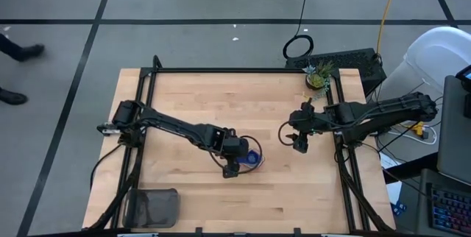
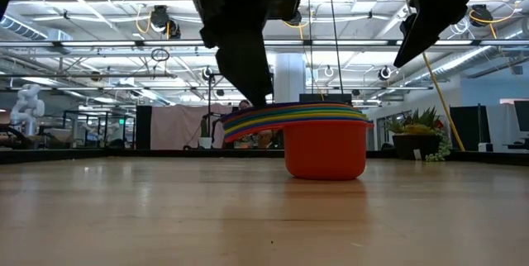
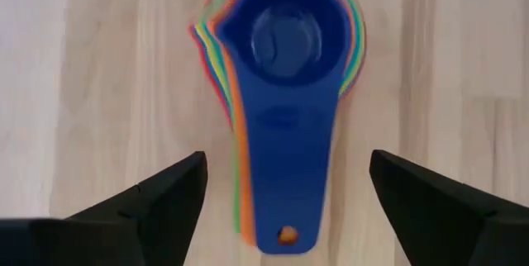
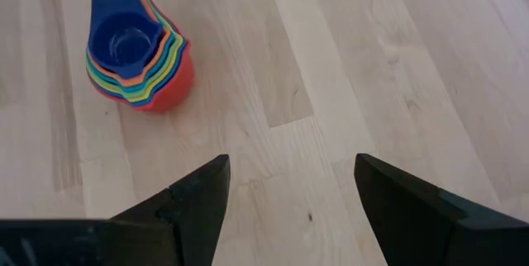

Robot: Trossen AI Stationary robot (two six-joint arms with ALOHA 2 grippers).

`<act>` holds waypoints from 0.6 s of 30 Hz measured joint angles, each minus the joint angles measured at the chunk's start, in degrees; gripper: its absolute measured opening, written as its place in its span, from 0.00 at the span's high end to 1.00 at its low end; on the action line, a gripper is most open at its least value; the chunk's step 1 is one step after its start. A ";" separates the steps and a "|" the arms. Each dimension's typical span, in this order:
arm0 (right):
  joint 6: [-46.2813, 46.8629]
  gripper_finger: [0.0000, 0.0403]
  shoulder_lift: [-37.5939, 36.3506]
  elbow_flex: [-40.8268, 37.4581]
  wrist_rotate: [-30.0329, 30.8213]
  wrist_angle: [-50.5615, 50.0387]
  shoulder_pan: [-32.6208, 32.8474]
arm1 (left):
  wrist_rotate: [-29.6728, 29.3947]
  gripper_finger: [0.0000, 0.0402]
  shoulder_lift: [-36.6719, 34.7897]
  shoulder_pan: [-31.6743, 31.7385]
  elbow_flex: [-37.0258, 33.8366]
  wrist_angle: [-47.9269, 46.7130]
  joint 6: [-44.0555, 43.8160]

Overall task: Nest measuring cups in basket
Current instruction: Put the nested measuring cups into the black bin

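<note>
Your left claw (image 3: 285,192) hangs over the measuring cups (image 3: 285,59) mid-desk, fingers spread wide either side of the stacked handles, touching nothing. The cups sit nested on the desk (image 1: 191,97), blue on top, red outermost, well apart from the basket (image 1: 152,206) at the desk's near-left corner. Right claw (image 4: 289,192) is open too, hovering off to the right of the stack, gripping nothing.

Nested measuring cups (image 2: 322,138) upright on table (image 2: 165,216); left gripper (image 2: 248,92) over handles.
</note>
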 joint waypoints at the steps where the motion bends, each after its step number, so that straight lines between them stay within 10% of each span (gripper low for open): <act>1: 0.00 0.37 -0.02 0.02 0.02 0.04 0.00 | -0.01 0.15 0.14 -0.05 -0.04 0.45 0.03; 18: 2.08 0.37 0.00 0.02 -0.02 0.06 0.00 | -0.74 0.16 4.90 -0.31 0.01 0.93 3.66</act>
